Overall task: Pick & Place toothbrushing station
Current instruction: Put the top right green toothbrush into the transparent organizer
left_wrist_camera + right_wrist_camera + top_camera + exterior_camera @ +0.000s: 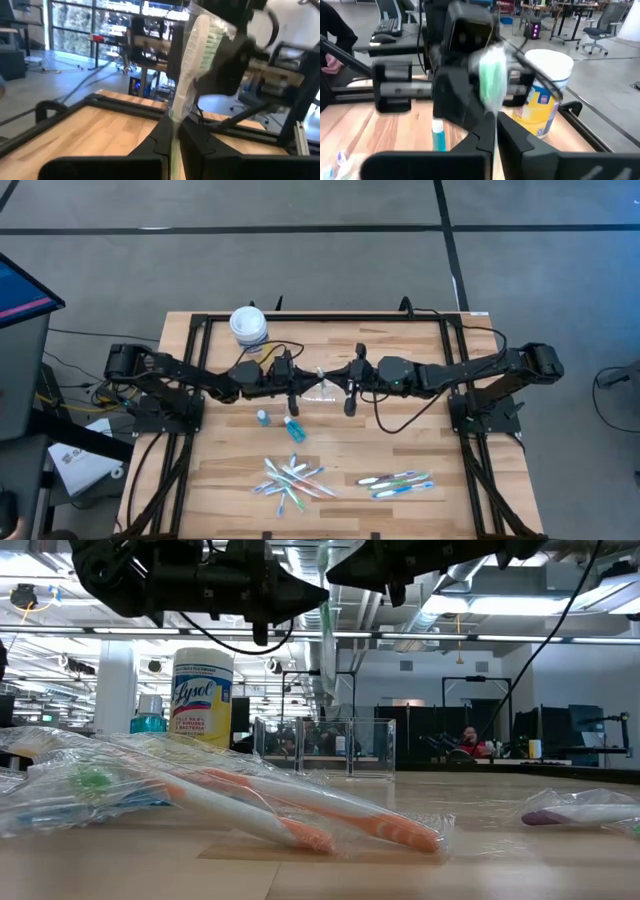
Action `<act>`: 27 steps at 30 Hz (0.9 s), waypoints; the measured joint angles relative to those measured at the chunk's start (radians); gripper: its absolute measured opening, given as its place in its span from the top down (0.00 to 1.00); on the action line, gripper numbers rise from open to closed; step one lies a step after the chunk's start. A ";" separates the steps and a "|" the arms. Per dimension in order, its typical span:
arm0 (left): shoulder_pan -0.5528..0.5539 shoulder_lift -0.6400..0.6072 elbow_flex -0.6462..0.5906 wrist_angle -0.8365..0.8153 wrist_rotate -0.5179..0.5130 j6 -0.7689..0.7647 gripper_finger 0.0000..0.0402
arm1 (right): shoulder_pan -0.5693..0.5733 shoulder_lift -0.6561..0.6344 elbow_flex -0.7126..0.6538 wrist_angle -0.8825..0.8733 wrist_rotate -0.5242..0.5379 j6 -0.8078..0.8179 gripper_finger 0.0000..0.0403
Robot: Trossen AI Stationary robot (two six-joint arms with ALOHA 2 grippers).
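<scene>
A light wooden table point(330, 450) with toothbrushing items laid out on it

We see a butcher-block top edged by a black frame point(190, 330). At the back left stands a white tub with a yellow label point(248, 326); near the middle sits a clear plastic cup point(325, 747). Two small teal bottles point(293, 429) lie left of centre. Toward the front, a fanned heap of wrapped toothbrushes point(292, 481) rests left of a smaller group of toothbrushes point(398, 482); the two groups are apart.
</scene>
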 joint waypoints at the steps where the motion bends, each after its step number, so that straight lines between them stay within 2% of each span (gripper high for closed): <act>1: 0.000 -0.013 -0.008 0.003 -0.009 0.000 0.98 | 0.000 0.000 0.000 -0.002 0.000 0.000 0.95; 7: 0.000 -0.101 -0.095 -0.001 -0.085 0.001 0.98 | 0.000 0.000 0.000 -0.003 0.000 -0.008 0.81; 12: 0.000 -0.141 -0.147 -0.003 -0.155 0.003 0.99 | 0.002 0.000 0.000 0.014 0.000 -0.008 0.75; 20: 0.002 -0.141 -0.178 -0.005 -0.251 0.014 0.99 | 0.003 0.000 0.000 0.014 0.000 -0.007 0.73; 27: 0.008 -0.130 -0.178 -0.006 -0.270 0.028 0.99 | 0.003 0.000 0.000 0.013 -0.001 -0.007 0.73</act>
